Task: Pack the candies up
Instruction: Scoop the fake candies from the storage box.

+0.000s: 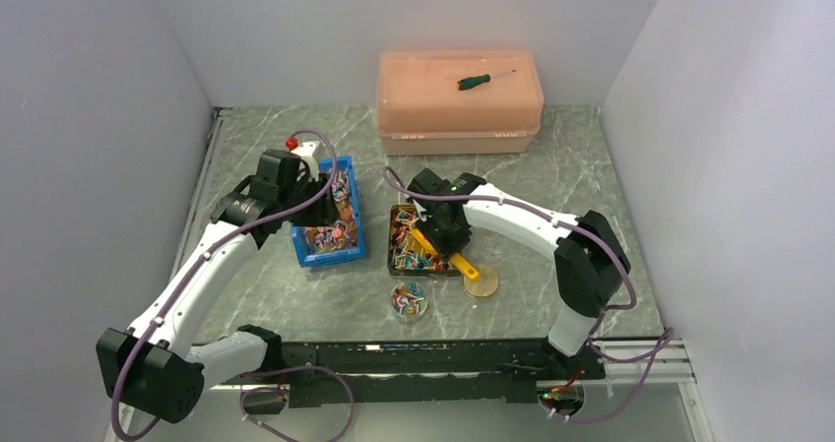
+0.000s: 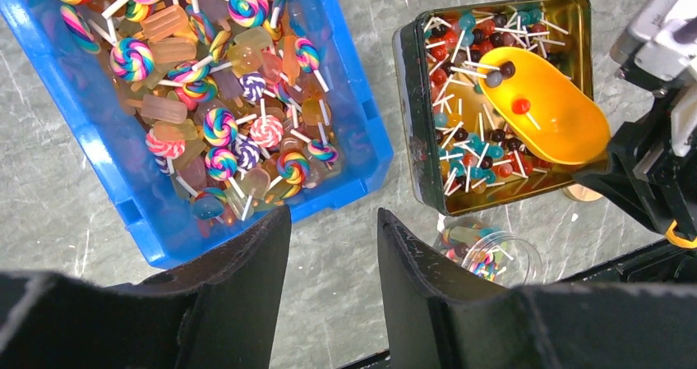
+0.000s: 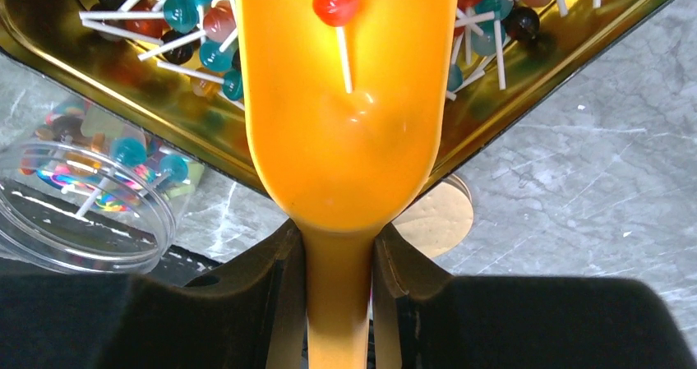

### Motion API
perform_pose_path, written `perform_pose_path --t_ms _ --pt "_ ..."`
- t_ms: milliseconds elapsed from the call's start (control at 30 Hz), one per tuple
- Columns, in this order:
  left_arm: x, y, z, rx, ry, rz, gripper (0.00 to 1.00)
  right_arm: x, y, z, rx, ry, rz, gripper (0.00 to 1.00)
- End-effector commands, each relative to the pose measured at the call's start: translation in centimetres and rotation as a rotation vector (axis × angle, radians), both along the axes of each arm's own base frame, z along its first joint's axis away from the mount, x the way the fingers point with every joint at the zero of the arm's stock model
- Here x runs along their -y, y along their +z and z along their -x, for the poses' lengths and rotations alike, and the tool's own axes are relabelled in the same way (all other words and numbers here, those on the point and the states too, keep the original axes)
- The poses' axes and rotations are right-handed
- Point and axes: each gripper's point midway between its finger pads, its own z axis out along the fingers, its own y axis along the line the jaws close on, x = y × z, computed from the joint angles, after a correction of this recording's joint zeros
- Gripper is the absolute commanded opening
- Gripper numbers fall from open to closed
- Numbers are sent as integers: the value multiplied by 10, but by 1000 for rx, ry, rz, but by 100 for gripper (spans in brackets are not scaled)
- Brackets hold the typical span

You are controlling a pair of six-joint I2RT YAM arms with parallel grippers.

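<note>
Scoop (image 3: 349,139) crossing tin (image 3: 542,81) rim, left fingers (image 2: 238,295) apart beside bin (image 2: 355,89) edge

On my overhead feed the grey marbled table (image 1: 571,166) carries a peach lidded storage box (image 1: 423,102) against the far wall. A green-handled screwdriver (image 1: 478,81) lies flat on its lid, shaft pointing right. Nearer me, a blue bin (image 1: 333,256) sits left of centre, and a gold tin (image 2: 413,114) stands just to its right, a strip of table between them. An orange scoop (image 3: 362,163) angles over the tin's near right corner, bowl inside. I make out a clear round dish (image 3: 74,250) just off the tin's near edge and a flat gold disc (image 1: 481,283) beside its near right corner
</note>
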Motion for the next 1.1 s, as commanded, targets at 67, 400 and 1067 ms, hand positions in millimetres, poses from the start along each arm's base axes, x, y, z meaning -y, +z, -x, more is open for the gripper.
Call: perform_pose_path --t_ms 67,400,1067 --pt "-1 4 -8 30 13 6 48 -8 20 5 84 19 -72 0" --pt "-4 2 -9 28 27 -12 48 -7 35 31 136 59 -100 0" --pt "-8 0 -11 22 44 -31 48 -3 48 117 145 126 -110 0"
